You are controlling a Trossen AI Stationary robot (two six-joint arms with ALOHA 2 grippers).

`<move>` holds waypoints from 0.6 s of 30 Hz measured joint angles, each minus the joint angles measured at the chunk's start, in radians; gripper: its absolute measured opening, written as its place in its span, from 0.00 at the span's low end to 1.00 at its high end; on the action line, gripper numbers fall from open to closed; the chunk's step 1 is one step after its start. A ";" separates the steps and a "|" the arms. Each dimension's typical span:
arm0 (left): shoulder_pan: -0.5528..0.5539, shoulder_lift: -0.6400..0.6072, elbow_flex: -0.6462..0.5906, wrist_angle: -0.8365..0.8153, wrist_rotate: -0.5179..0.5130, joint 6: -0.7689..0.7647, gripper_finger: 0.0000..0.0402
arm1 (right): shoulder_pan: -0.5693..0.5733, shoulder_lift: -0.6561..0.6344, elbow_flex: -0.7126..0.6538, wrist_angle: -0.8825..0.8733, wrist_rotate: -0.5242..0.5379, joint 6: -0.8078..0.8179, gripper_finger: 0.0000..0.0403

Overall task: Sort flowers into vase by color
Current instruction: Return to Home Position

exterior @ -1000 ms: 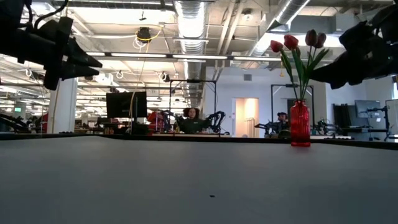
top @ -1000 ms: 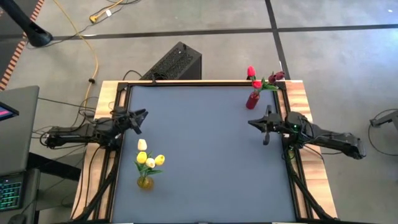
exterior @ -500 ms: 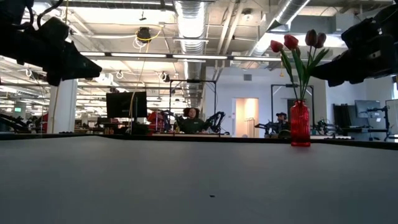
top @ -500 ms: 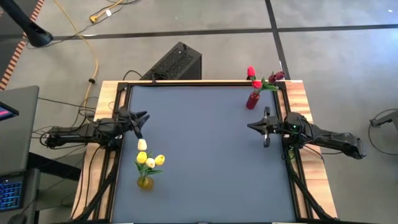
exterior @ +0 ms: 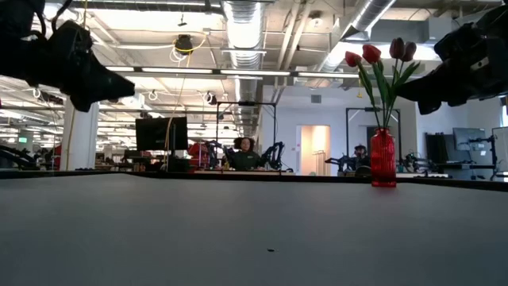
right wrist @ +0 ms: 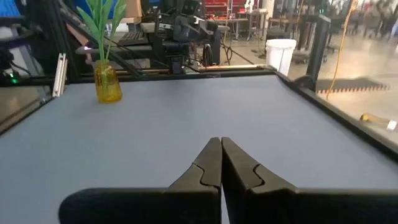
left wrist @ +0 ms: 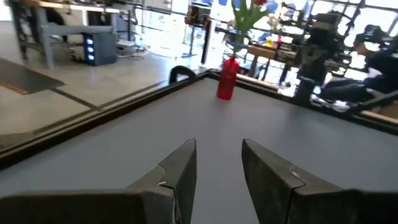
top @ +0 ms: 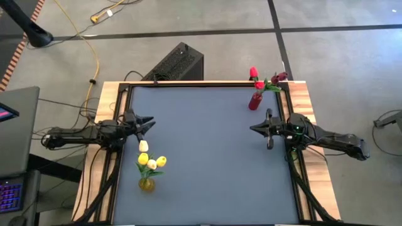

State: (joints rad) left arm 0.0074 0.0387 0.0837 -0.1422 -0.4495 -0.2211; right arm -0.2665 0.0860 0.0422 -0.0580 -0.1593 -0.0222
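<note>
While the left claw (top: 144,122) and the right claw (top: 254,128) hang clear of the grey desk (top: 207,157) near its side edges, every tulip in view stands in a vase.

The red and dark red tulips (top: 259,80) sit in the red vase (top: 254,102) near the desk's upper right corner in the high view. The low view shows their stems upright, with the long axis vertical and the bud heads at the top, fanning slightly apart.

The yellow and white tulips (top: 151,160) sit in the yellow vase (top: 147,184) at the lower left of the desk. Their green stems rise from its mouth, heads up.

The left claw is at the middle left of the high view, just above the yellow and white bunch in the frame, and points right across the desk. Its fingers stand apart with a moderate gap and hold nothing.

The right claw is at the middle right, below the red vase in the frame, and points left. Its fingers are pressed together and empty.
</note>
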 joint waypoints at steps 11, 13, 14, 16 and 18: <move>0.000 0.009 -0.005 -0.025 0.019 0.013 0.29 | 0.000 0.000 0.000 0.000 0.000 0.048 0.09; 0.000 0.009 -0.005 -0.026 0.019 0.007 0.29 | 0.000 0.000 0.000 -0.001 0.001 0.048 0.09; 0.000 0.009 -0.005 -0.026 0.019 0.004 0.29 | 0.000 0.000 0.000 -0.001 0.001 0.048 0.09; 0.000 0.009 -0.005 -0.027 0.019 -0.005 0.29 | 0.000 0.000 0.000 -0.001 0.001 0.049 0.09; 0.000 0.009 -0.005 -0.027 0.018 -0.008 0.29 | 0.000 0.000 0.000 -0.001 0.002 0.049 0.10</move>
State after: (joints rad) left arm 0.0073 0.0475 0.0788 -0.1692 -0.4311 -0.2291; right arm -0.2668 0.0864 0.0418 -0.0586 -0.1577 0.0265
